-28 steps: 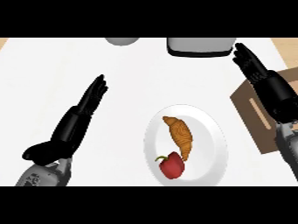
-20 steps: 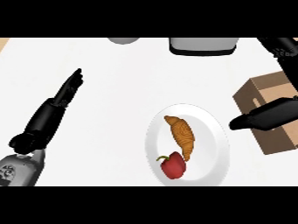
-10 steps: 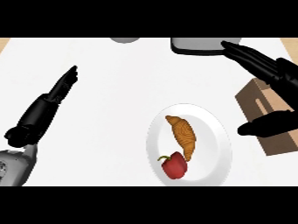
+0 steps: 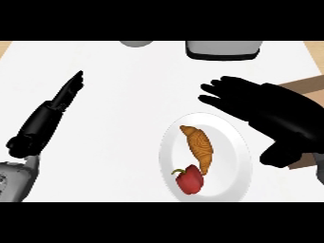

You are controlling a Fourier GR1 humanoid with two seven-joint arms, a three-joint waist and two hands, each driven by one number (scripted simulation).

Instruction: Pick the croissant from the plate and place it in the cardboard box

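A golden-brown croissant [image 4: 199,148] lies on a white plate [image 4: 228,142], with a red pepper [image 4: 189,179] just below it on the same plate. My right hand [image 4: 280,115] hovers open above the plate's upper right edge, fingers spread toward the left, thumb hanging down at the right. It hides most of the cardboard box [image 4: 320,85], which shows only as a brown strip at the right edge. My left hand [image 4: 51,113] rests open at the left, fingers straight and pointing up, far from the plate.
A grey appliance [image 4: 221,49] stands at the counter's back edge, and a grey round object [image 4: 136,43] sits to its left. Wood floor shows beyond the white counter's top corners.
My right hand has swung left from over the box to above the plate's upper right edge, now covering most of the box. The left arm has barely shifted.
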